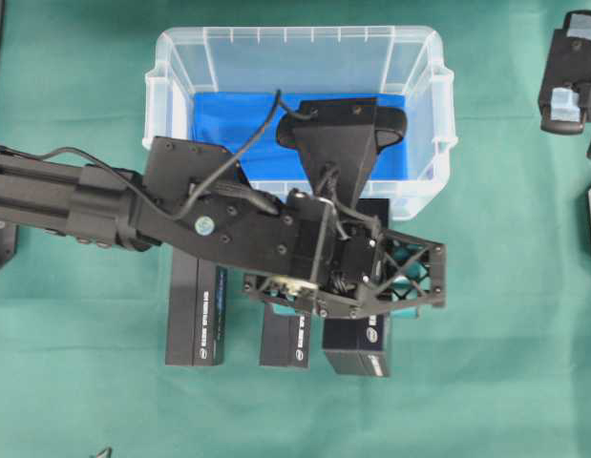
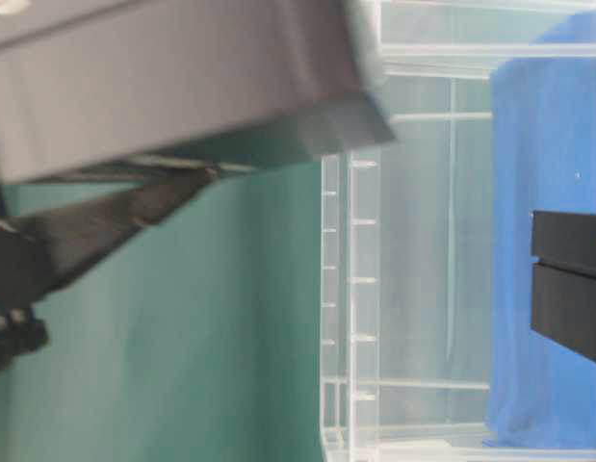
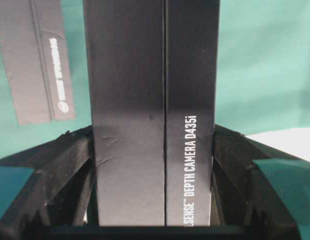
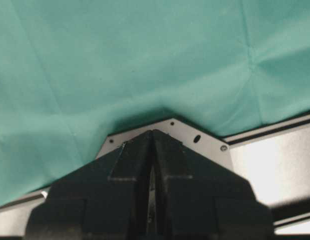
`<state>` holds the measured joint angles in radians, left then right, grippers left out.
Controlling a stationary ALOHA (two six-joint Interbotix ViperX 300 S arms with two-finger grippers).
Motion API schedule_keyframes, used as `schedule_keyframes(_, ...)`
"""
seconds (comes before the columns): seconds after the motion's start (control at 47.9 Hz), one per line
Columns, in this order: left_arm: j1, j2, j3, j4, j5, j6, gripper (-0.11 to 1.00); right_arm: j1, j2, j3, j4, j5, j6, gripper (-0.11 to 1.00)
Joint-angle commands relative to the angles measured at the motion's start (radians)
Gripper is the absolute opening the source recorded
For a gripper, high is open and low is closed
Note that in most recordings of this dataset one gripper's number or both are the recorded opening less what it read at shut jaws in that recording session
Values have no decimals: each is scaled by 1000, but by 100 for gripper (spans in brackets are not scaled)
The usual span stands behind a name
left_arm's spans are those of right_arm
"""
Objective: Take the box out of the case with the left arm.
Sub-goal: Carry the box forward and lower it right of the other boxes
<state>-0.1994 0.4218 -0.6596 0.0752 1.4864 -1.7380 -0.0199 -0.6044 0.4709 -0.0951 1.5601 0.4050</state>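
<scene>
My left gripper (image 3: 153, 200) is shut on a black box (image 3: 149, 100) printed "DEPTH CAMERA D435i". Black fingers (image 3: 69, 160) press against both of its long sides. From overhead, the left gripper (image 1: 352, 291) and the box (image 1: 357, 348) are outside the case (image 1: 295, 48), over the green cloth just in front of its near wall. The case is clear plastic with a blue lining (image 1: 228, 124) at its bottom. The arm hides the lining's middle. Whether the box rests on the cloth or hangs above it I cannot tell.
Two more black boxes (image 1: 195, 320) (image 1: 284, 339) lie on the cloth left of the held one. My right gripper (image 4: 153, 132) is shut and empty, parked at the far right edge (image 1: 567, 76) over a metal plate (image 4: 195, 137).
</scene>
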Motion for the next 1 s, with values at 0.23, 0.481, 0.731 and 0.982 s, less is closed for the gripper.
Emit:
schedule_keyframes(0.23,-12,-48,107,41,-126,-34,60,-2,-5,-9,2,-5,2,1)
schedule_keyframes(0.481,-18,9,164,41,-241,-35,60,0,-5,-8,2,-5,0,1)
schedule_keyframes(0.731,-28,66,184,57,-276,-35,60,0,-5,-5,2,-5,2,1)
schedule_keyframes(0.982,-32,80,230,57,-325,-35,60,0,-5,-2,2,-5,3,1)
